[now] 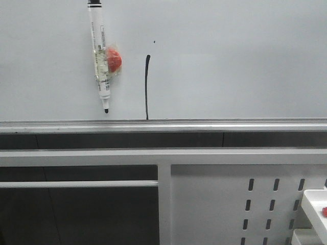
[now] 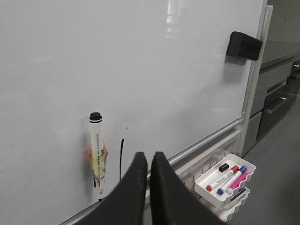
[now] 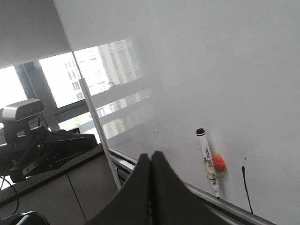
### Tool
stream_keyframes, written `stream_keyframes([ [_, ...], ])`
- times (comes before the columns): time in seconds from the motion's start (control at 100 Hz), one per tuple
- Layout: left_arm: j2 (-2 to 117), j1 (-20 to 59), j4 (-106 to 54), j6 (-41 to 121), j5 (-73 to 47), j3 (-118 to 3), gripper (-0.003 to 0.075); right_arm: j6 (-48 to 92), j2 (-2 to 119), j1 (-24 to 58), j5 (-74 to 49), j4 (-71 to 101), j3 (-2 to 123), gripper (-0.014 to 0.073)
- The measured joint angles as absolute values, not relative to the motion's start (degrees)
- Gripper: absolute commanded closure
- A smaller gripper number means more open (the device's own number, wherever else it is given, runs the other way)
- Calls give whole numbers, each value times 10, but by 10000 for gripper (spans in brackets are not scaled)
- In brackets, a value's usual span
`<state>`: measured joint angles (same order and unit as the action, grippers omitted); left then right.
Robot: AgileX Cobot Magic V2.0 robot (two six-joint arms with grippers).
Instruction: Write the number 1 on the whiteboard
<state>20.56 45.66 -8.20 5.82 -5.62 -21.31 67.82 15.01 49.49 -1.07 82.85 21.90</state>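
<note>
The whiteboard [image 1: 230, 56] fills the upper front view, its silver rail [image 1: 204, 124] along the lower edge. The number 1 [image 1: 147, 87] is a thin black stroke reaching down to the rail, with a tiny dot [image 1: 154, 42] above it. It also shows in the left wrist view [image 2: 121, 157] and the right wrist view [image 3: 246, 187]. A white marker pen with a red blob [image 1: 102, 56] hangs on the board left of the stroke, tip down. My left gripper [image 2: 151, 157] is slightly open and empty, back from the board. My right gripper [image 3: 151, 155] is shut and empty, also away from the board.
A black eraser [image 2: 243, 45] sticks to the board's far edge. A white tray of coloured markers [image 2: 225, 180] hangs on the white perforated panel [image 1: 230, 204] below the rail. A dark cabinet with equipment [image 3: 51, 145] stands beside the board.
</note>
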Motion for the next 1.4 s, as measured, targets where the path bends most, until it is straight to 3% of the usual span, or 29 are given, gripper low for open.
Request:
stream_keyframes([
  [0.24,206,457,-79,58,-56,-213,740,678,150,495,-9,829,219,663],
  [0.55,203,451,39,59,-57,-200,740,678,150,495,-8,829,219,663],
  [0.67,190,393,74,59,-42,-172,740,678,150,495,-8,830,219,663],
  [1.0,37,112,17,55,57,-19,740,678,150,495,-6,830,219,663],
  [1.16,14,82,4,9,43,2,740,678,150,495,-6,830,219,663],
  [1.4,-3,80,0,-29,-111,2,740,678,150,495,-5,830,219,663],
])
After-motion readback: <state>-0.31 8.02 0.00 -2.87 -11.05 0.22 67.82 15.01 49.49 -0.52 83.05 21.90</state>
